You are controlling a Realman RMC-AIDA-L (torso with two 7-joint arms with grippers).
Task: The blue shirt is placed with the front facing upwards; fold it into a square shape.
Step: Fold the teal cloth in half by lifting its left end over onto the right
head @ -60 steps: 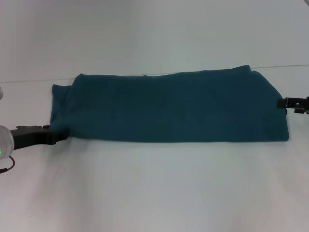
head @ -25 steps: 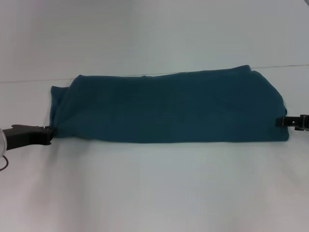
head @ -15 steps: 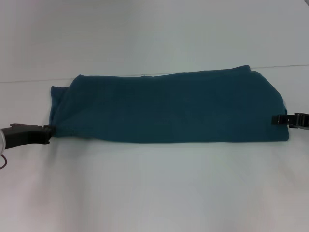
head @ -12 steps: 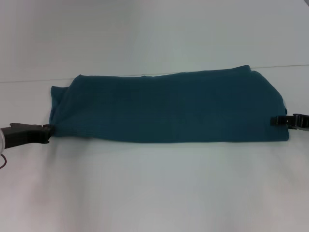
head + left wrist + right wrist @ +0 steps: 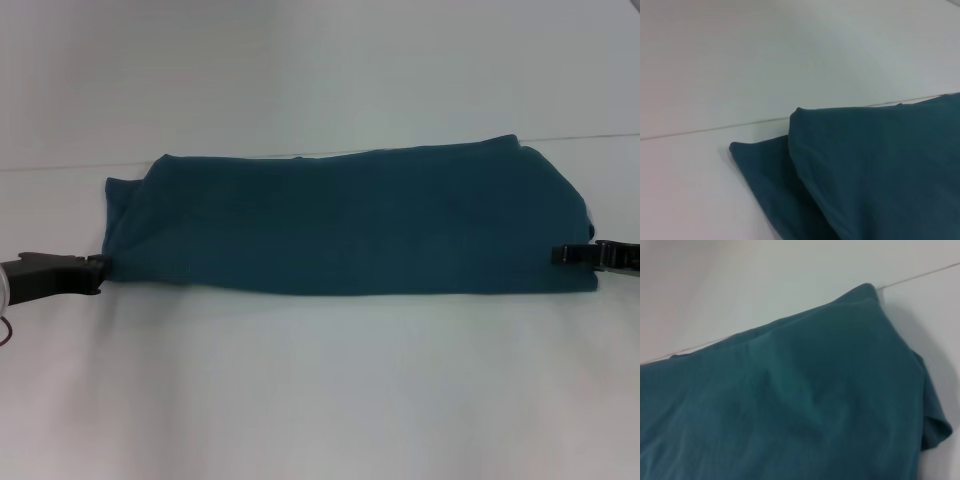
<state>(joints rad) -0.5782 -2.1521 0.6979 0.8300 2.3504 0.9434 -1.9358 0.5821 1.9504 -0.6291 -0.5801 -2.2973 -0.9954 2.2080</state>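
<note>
Shirt band lies crosswise, a pincer at each end.
We see the blue shirt [image 5: 350,225] folded long on the counter [image 5: 320,390], axis left-right; left pincer [image 5: 95,274] and right pincer [image 5: 560,254] touch opposite ends, equally near; grip state: cannot tell.

A blue shirt [image 5: 350,225] lies folded into a long horizontal band across a white table, its plain dark teal fabric facing up with no lettering showing. The near edge runs straight, while the far edge rises slightly toward the right end. At the left end, a lower layer sticks out beyond the top fold, forming a pointed corner. The right end is rounded and slightly bunched, with a small flap of cloth curling at its corner.
</note>
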